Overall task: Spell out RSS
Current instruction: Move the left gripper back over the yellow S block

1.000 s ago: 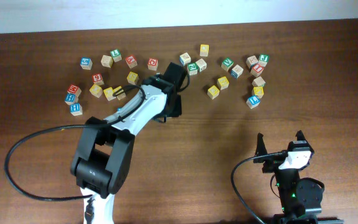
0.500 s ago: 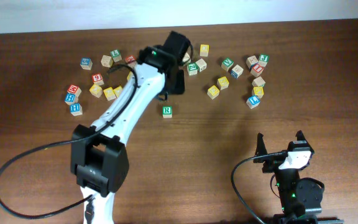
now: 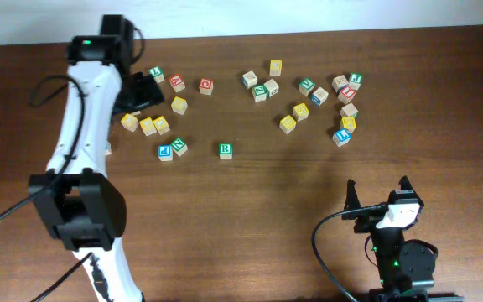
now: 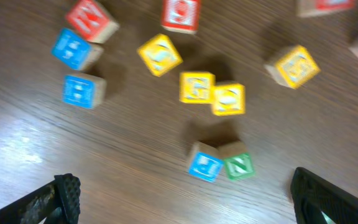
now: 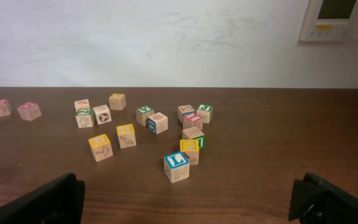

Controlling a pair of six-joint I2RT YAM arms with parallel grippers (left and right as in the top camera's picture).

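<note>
Your left gripper [image 3: 139,87] hangs at the upper left of the overhead frame, jaws spread wide with nothing between them. The left wrist view shows its fingertips at the bottom corners, with a blue and a green cube on the table [image 4: 135,186] between.

The R cube [image 3: 225,149] sits alone near the middle of the overhead frame, down and to the right of that gripper and well apart from it.

The next move likely turns on the yellow cubes [image 3: 148,126]. A row of three lies just below the gripper in the overhead frame, with a fourth yellow cube [image 3: 179,105] a little to their right. In the wrist view the yellow pair [image 4: 196,87] touches side by side, leaving a finger no room between them, while the tilted yellow cube [image 4: 160,55] at upper centre stands free. Their letters are too blurred to tell which are S.

A blue cube [image 3: 165,151] and a green-lettered cube [image 3: 179,148], touching each other, lie between the yellow row and the R cube.

Your right gripper [image 3: 378,191], also spread and empty, sits at the lower right, much farther off. The left arm is the nearer one.
</note>
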